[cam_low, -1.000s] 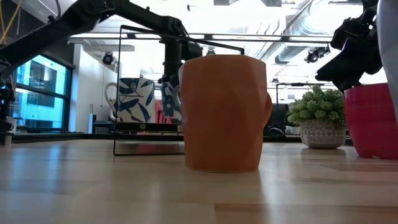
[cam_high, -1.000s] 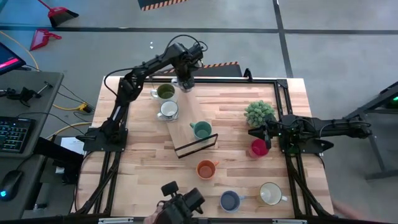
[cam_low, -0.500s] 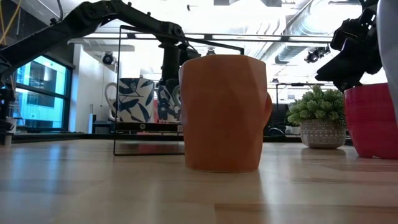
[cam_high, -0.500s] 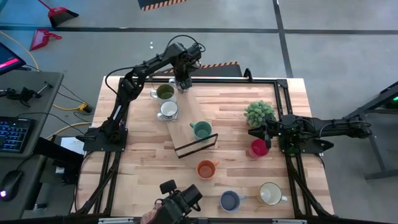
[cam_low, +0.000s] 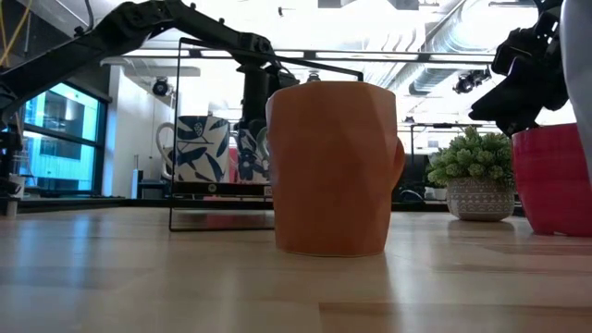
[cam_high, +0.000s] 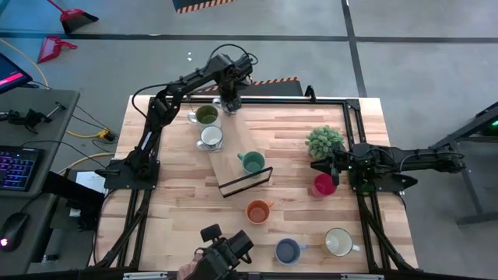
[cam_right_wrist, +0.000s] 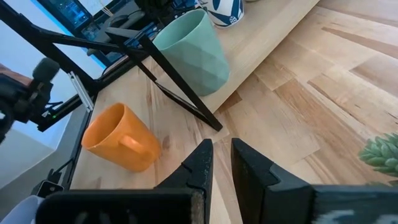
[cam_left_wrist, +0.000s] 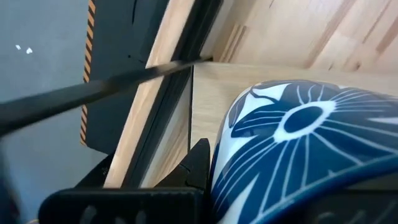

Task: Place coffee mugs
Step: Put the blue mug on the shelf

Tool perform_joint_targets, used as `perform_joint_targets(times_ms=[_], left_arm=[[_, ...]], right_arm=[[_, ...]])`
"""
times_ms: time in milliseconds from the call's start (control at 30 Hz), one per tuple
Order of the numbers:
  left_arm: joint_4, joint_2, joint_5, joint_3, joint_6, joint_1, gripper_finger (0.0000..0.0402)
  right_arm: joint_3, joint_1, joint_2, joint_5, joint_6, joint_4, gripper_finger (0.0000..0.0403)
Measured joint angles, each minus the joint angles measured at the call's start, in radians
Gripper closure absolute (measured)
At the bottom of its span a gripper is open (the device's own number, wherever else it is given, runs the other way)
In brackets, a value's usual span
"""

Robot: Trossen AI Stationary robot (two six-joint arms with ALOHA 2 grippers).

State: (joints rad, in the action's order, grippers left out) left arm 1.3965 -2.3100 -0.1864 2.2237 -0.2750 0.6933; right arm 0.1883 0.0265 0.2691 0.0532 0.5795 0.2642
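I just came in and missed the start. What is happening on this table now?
A two-armed robot is placing coffee mugs. The left gripper is at the far edge of the table, shut on a white mug with blue leaves. The right gripper hovers next to the red mug, near the potted plant, holding nothing. Other mugs, such as the orange mug, stand around a wooden shelf.

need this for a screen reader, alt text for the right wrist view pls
Two dark gripper fingers frame a wooden table, with a narrow gap between them. Beyond stand an orange mug on the table and a teal mug on a raised board behind a black wire frame.
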Motion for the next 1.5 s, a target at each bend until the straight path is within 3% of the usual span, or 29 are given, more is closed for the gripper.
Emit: perform_joint_targets(times_ms=[267,633,833,1167,1500], left_arm=[[-0.030,0.005,-0.030,-0.035,-0.002,-0.003,0.0382],[-0.035,0.003,0.018,-0.024,-0.023,-0.002,0.0382],[-0.035,0.003,0.029,-0.024,-0.017,-0.003,0.0361],[-0.033,0.003,0.038,-0.023,-0.015,-0.006,0.0374],[-0.028,0.000,-0.017,-0.024,-0.002,-0.008,0.0320]], right_arm=[[0.000,0.000,0.000,0.000,0.001,0.000,0.0364],[0.000,0.000,0.000,0.000,0.001,0.000,0.0364],[0.000,0.000,0.000,0.000,0.001,0.000,0.0364],[0.000,0.000,0.000,0.000,0.000,0.000,0.0364],[0.000,0.000,0.000,0.000,-0.001,0.000,0.0363]])
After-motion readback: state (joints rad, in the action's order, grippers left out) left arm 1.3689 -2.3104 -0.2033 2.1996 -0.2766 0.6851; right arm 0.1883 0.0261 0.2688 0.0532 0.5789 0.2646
